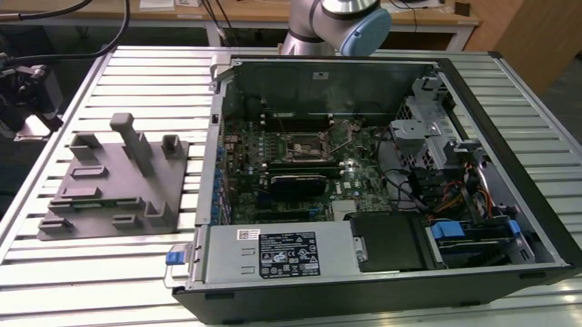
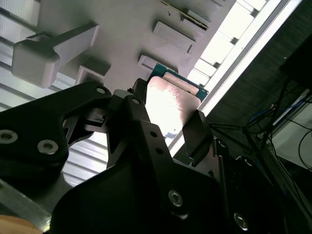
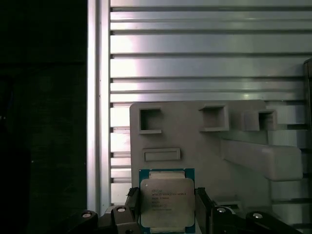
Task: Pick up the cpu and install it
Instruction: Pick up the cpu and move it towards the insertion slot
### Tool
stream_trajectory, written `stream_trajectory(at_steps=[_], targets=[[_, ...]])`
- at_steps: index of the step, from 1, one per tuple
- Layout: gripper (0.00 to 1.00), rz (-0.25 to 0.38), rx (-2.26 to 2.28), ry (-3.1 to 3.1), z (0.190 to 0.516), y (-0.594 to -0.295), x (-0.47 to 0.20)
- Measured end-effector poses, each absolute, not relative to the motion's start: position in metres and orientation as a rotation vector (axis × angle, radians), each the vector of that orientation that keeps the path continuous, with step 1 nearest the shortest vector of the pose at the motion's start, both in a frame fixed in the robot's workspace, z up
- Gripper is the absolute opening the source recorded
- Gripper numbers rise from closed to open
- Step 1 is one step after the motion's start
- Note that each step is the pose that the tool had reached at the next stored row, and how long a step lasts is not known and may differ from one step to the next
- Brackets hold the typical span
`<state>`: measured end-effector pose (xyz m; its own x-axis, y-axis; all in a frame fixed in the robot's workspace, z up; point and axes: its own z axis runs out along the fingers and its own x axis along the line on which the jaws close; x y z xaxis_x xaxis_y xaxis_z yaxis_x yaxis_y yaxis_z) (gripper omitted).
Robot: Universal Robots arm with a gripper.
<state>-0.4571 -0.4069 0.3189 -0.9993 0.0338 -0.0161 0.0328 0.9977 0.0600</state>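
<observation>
Black fingers (image 3: 132, 204) of the gripper (image 3: 166, 208) are pressed against two opposite edges of the cpu (image 3: 166, 199), so the gripper is pinching the chip between them. In the first wrist view the silvery metal top of the chip faces the camera, and its green rim shows around the top. In the second wrist view the same gripper (image 2: 168, 116) holds the cpu (image 2: 170, 100) at the tips of the fingers (image 2: 141, 122), and the metal top shines bright with light.

Past the fingertips, behind the chip, lies a grey plastic fixture plate (image 3: 195, 141) with several small rectangular pockets and raised blocks. One long block (image 2: 48, 48) stands up from the plate (image 2: 122, 29), to one side of the gripper. The chip is apart from the plate and does not touch it.

Farther out from the gripper, the plate rests on a slatted aluminium table (image 3: 195, 48).

In the exterior view the fixture plate (image 1: 109, 184) lies on the table (image 1: 146, 75), just beside an open computer case (image 1: 318, 75), on the exterior view's left of it. Inside the case is the green motherboard (image 1: 272, 177), with the square socket (image 1: 304, 144) near its middle. A part of the arm (image 1: 337, 27) shows behind the case.
</observation>
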Motion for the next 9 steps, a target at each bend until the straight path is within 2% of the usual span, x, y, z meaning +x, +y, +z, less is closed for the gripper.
stream_trajectory(at_steps=[9], targets=[[0.54,0.093,0.052,3.123,0.3248,-0.4069,-0.4571]])
